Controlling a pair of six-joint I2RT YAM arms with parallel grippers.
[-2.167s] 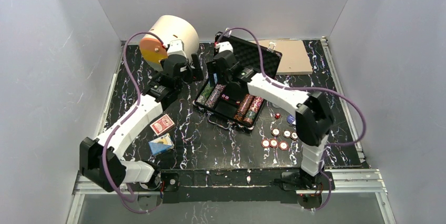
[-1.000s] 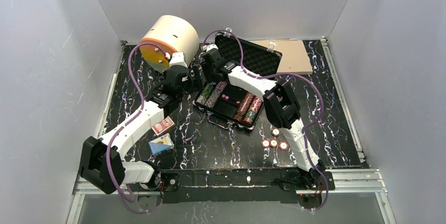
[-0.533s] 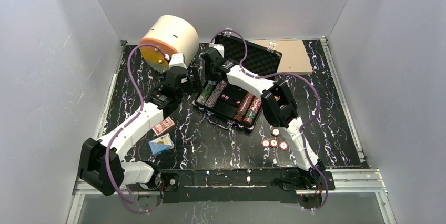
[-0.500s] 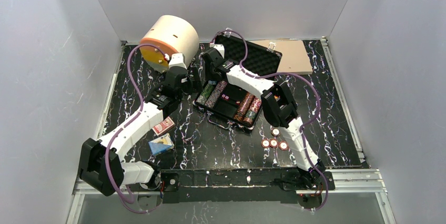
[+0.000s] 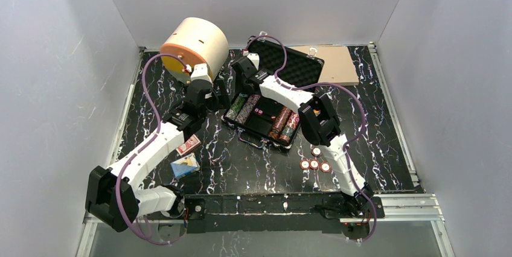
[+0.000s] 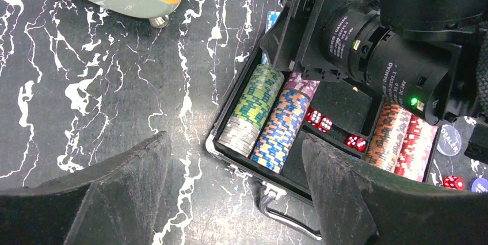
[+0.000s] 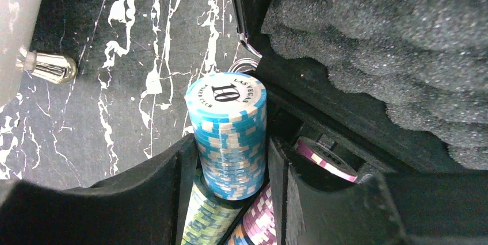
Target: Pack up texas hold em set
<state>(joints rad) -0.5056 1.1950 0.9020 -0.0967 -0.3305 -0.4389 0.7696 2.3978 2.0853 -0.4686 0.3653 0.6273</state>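
Right claw (image 7: 230,164) grips blue chip stack (image 7: 228,121), case (image 7: 374,26) 10 o'clock corner; I'd lay it flat. Left claw (image 6: 234,140) wide.

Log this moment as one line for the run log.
right gripper: shut on blue chip stack, case far-left corner | left gripper: open, above table beside case | unpacked: red deck, blue deck, loose chips

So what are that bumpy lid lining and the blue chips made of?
The lid lining looks like soft grey foam: matt, porous, wavy. The blue chips seem hard plastic or clay composite, smooth-edged with a printed label; I cannot tell which.
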